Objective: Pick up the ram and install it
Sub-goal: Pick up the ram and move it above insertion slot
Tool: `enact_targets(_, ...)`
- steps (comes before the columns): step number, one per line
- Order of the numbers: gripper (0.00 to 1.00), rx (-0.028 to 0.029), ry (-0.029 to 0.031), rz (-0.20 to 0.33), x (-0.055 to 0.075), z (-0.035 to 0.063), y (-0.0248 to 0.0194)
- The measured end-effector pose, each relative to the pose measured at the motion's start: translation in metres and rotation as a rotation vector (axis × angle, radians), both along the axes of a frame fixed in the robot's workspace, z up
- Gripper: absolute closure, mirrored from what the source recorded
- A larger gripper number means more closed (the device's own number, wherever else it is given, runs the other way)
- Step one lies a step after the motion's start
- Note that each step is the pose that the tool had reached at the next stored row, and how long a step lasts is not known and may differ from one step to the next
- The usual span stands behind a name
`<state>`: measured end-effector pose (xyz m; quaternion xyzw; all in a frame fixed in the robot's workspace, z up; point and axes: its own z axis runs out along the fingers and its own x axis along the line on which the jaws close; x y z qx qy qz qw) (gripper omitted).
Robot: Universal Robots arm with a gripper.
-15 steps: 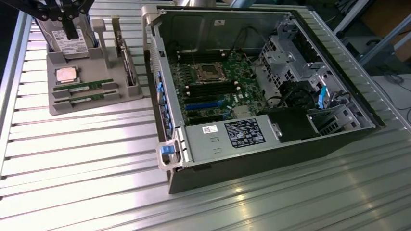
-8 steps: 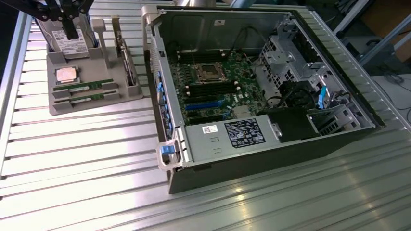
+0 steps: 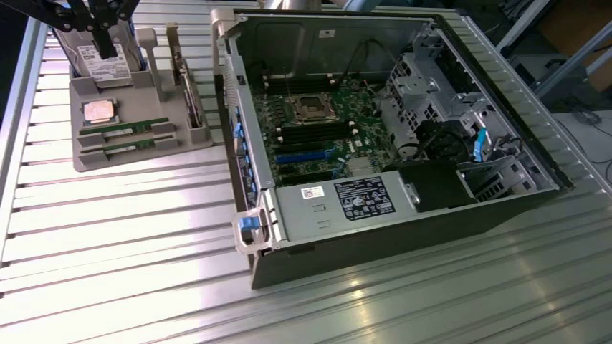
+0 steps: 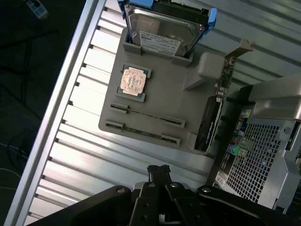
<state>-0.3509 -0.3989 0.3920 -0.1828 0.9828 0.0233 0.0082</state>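
At the exterior view's upper left the gripper (image 3: 102, 51) hangs over the grey tray (image 3: 143, 100), jaws together on nothing, the ram (image 3: 125, 130) standing on edge there beside its twin, and the open computer case (image 3: 402, 240) resting on the tabletop (image 3: 115, 236) to the right.

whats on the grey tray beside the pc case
On the tray: a hard drive, a CPU, two ram sticks and a card on edge. The drive's bottom edge and the card's far face are hidden.
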Motion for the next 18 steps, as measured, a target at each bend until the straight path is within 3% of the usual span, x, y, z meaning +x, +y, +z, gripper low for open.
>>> enact_targets(18, 0.89, 0.0000, 0.0001, 0.155, 0.0000, 0.0000, 0.0000)
